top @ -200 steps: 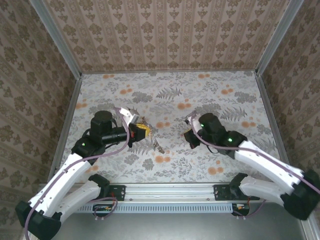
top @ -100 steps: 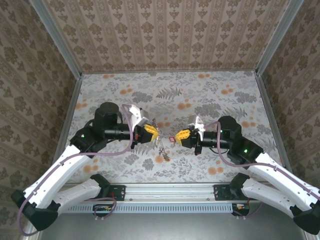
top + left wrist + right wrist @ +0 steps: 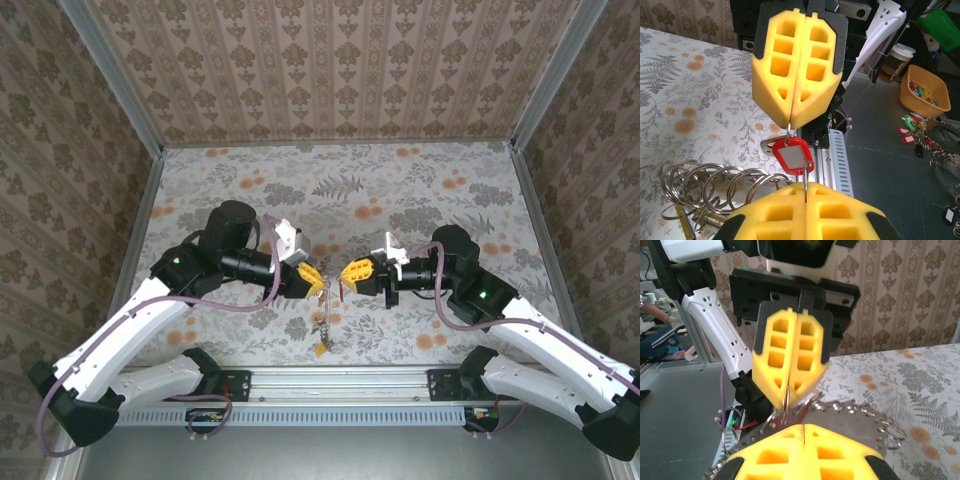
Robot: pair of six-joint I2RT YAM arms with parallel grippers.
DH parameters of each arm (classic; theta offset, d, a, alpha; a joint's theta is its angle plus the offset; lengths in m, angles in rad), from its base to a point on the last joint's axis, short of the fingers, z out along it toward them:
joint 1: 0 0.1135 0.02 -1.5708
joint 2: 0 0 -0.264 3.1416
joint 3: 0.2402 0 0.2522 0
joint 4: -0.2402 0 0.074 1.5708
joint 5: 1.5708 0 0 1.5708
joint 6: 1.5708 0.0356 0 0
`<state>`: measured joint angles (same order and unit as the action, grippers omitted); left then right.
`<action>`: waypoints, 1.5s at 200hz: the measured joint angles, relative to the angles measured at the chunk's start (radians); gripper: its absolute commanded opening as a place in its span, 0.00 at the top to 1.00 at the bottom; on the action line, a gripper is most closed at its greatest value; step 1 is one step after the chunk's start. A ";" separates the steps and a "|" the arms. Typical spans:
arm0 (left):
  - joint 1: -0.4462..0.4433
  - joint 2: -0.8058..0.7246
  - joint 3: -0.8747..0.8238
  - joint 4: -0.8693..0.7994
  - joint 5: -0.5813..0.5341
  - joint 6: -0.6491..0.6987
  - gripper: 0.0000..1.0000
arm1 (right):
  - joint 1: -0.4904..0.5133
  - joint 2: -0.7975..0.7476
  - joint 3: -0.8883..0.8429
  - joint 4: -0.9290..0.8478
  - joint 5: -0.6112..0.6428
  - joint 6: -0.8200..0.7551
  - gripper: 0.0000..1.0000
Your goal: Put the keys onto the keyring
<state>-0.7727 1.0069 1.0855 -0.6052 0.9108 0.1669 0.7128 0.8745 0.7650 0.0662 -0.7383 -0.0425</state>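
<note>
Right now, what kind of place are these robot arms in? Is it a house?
Probably a robot test booth in a lab, not a house: patterned panel walls box in a flowery table, a metal rail lines its near edge, and a tub of coloured tags sits outside.

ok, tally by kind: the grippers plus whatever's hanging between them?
Shut grippers: 2 (left gripper, right gripper)
Red key tag: 1
Yellow-orange key tag: 1
Chain of metal rings: 1
Total: 5

Floral-print table (image 3: 420, 200), patterned wallpaper walls (image 3: 340, 70), orange tub (image 3: 920, 107) near paper cup (image 3: 894, 62).
</note>
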 measured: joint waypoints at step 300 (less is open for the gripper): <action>0.023 0.041 0.000 0.014 0.035 0.018 1.00 | 0.097 0.005 -0.001 0.033 0.144 -0.008 1.00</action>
<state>-0.7498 1.0481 1.0851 -0.5911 0.9459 0.1848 0.8097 0.8791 0.7639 0.0990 -0.5945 -0.0505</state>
